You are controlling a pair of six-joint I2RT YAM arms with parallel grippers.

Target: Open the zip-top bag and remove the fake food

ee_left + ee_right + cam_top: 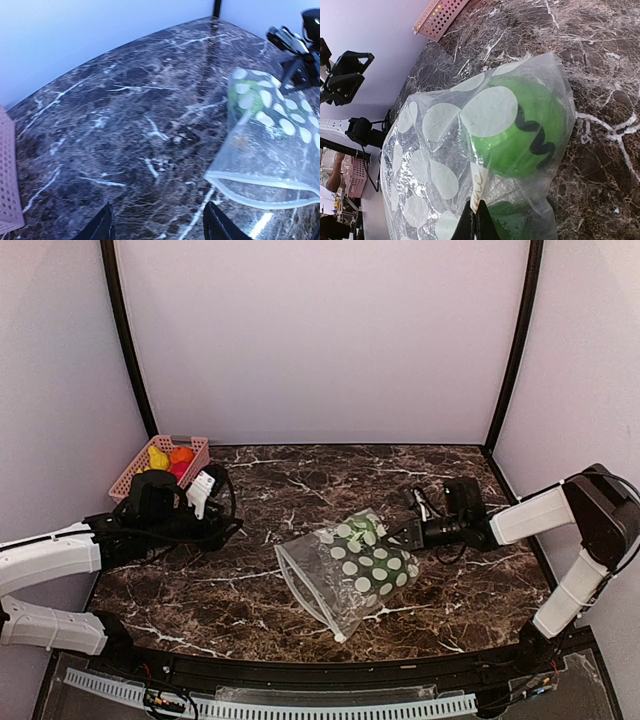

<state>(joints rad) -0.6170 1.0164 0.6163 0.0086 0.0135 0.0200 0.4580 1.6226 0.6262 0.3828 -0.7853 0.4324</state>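
Pinching a corner of the bag (355, 565), our right gripper (474, 222) has its fingers closed tight on the plastic. We see the bag lying flat in the middle of the table (300, 480), a green fruit (520, 125) inside it. Our left gripper (159, 225) hangs spread wide, holding nothing, beside the pink basket (130, 475) of fruits (170, 458).

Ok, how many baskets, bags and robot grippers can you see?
Pink basket: 1
Zip-top bag: 1
Grippers: 2, the left gripper and the right gripper
Total: 4
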